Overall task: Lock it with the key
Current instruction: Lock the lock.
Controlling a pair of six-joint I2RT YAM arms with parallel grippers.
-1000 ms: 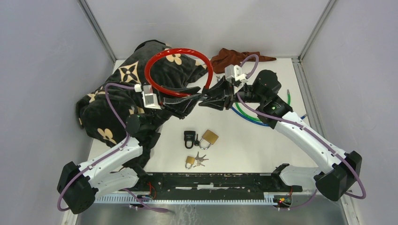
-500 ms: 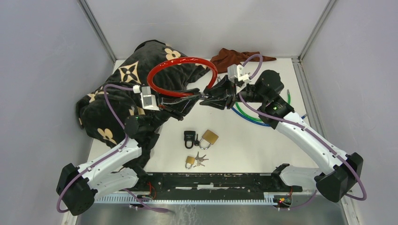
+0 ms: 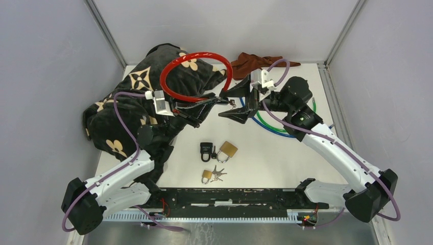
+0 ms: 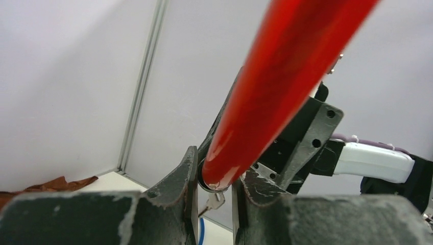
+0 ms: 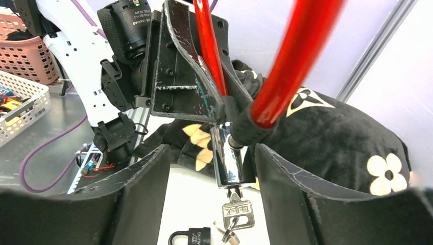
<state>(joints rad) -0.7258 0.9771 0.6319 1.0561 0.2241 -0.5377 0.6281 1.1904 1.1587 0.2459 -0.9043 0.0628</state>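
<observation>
Black plush fabric with cream flower prints (image 3: 110, 127) sits under and left of the red glossy cable-lock loop (image 3: 198, 54), which is held up off the table (image 3: 275, 163). Left gripper (image 4: 214, 176) pinches that loop at its end, just above the chrome lock cylinder (image 5: 227, 161). Right gripper (image 5: 210, 155) is spread wide, fingers either side of the cylinder, not touching it. Brown crumpled cloth (image 3: 253, 61) behind-right of the loop; green and blue cable coils (image 3: 270, 125) to its right. Nearer than the loop, on the table: brass padlock (image 3: 228, 149), black padlock (image 3: 206, 149), small brass padlock with keys (image 3: 207, 175). Silver key (image 5: 237, 212) sits in the cylinder's bottom end, hanging down.
</observation>
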